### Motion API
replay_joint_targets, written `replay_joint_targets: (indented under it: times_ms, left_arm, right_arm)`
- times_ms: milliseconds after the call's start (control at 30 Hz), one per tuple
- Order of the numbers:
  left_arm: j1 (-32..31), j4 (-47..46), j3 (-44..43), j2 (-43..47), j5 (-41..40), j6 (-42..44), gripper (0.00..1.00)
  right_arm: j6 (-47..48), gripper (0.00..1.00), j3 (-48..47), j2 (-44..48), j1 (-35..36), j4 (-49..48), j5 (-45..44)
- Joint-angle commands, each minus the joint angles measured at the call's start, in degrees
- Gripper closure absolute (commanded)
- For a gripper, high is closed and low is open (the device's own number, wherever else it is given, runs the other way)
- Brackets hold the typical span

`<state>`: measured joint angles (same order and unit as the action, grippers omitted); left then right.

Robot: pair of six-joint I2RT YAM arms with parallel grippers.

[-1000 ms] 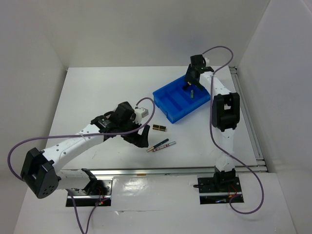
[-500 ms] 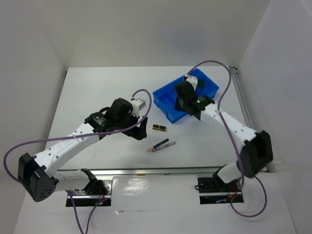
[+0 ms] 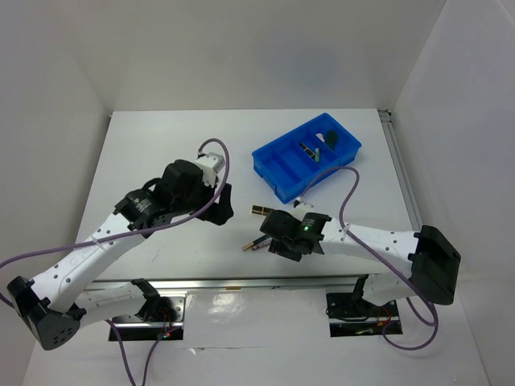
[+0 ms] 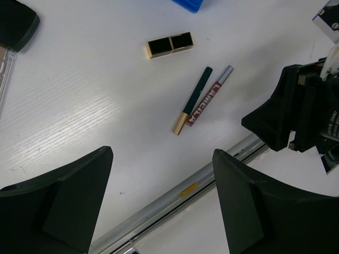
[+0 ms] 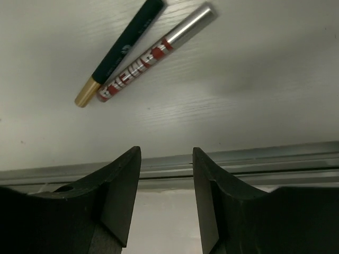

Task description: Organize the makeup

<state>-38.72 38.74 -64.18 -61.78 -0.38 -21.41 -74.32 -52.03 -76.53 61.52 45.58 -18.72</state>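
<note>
Right, I'm on the pick-up step for the loose pieces left on the bench point(image 3: 161, 145). My right gripper point(image 5: 165, 196) hangs low with its jaws parted to a narrow gap and nothing between them. The two pencils lie just ahead of its fingertips, side by side and touching along part of their length: the dark pencil point(image 5: 119, 53) with the gold end on the left, the silver pencil point(image 5: 153, 53) with red lettering on the right. Both run slantwise to the jaws, and the gripper itself sits over the bench top, clear of the rail point(image 5: 265, 159) at the bench's near edge.

My left gripper point(image 4: 161, 201) is spread wide and empty, higher up, with the same pencils ahead of it and the lipstick point(image 4: 169, 45) beyond them. The tray point(image 3: 278, 181) stands well past the right gripper, a green sponge point(image 3: 331, 138) already inside.

Next, as I judge it, I push the right gripper forward over one pencil, turn the wrist so the jaws cross it, and take care not to catch both at once.
</note>
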Motion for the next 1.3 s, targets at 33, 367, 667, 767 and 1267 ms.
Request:
replay_joint_targets:
  times_ms: [33, 367, 667, 767, 1267]
  left_arm:
    - [0.0, 0.1, -0.6, 2.3, -0.1, -1.5, 0.1]
    - [0.0, 1.2, 0.6, 1.7, 2.9, -0.9, 0.09]
    - [0.0, 1.3, 2.0, 2.8, 1.2, -2.0, 0.08]
    - [0.0, 1.9, 2.6, 3.3, 0.6, -2.0, 0.08]
    - [0.0, 1.9, 3.1, 3.9, -0.5, -2.0, 0.08]
  right_arm:
    - [-12.3, 0.5, 1.9, -0.2, 0.3, -5.4, -3.4]
    - [-4.1, 0.51, 0.4, -8.8, -6.1, -14.1, -2.7]
    - [1.3, 0.51, -2.4, -15.7, -10.7, -17.0, -0.8]
    - [1.3, 0.54, -2.9, -17.8, -10.7, -17.0, -0.3]
    - [1.4, 0.73, -4.0, -20.9, -10.7, -15.9, -1.6]
